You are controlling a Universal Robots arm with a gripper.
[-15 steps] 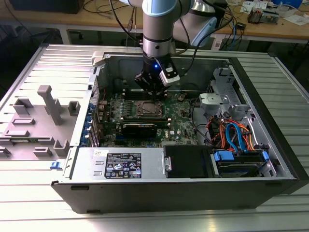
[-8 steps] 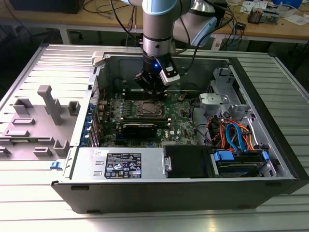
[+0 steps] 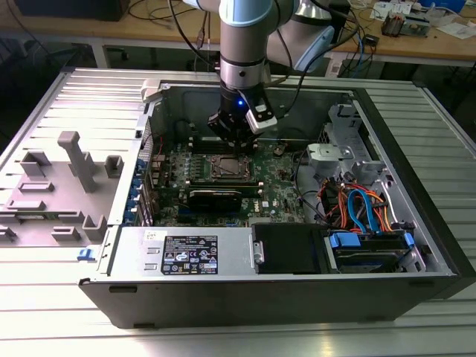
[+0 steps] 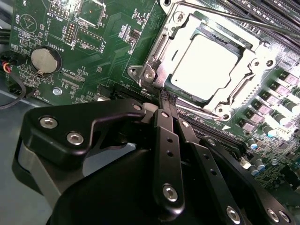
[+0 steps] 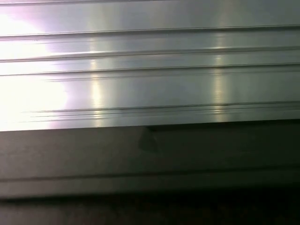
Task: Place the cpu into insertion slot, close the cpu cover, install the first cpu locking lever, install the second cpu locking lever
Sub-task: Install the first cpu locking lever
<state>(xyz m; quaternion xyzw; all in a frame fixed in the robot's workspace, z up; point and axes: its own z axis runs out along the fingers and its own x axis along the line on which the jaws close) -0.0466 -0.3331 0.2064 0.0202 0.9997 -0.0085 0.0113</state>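
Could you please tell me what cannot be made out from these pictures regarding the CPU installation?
- Locking levers: in the second wrist view the gripper, fingers shut, hides the near rim of the insertion slot, so whether they are latched is unclear.
- The cpu glares white there; its surface detail is lost.
- In the exterior view the gripper overhangs the slot, too small to judge the cpu cover.
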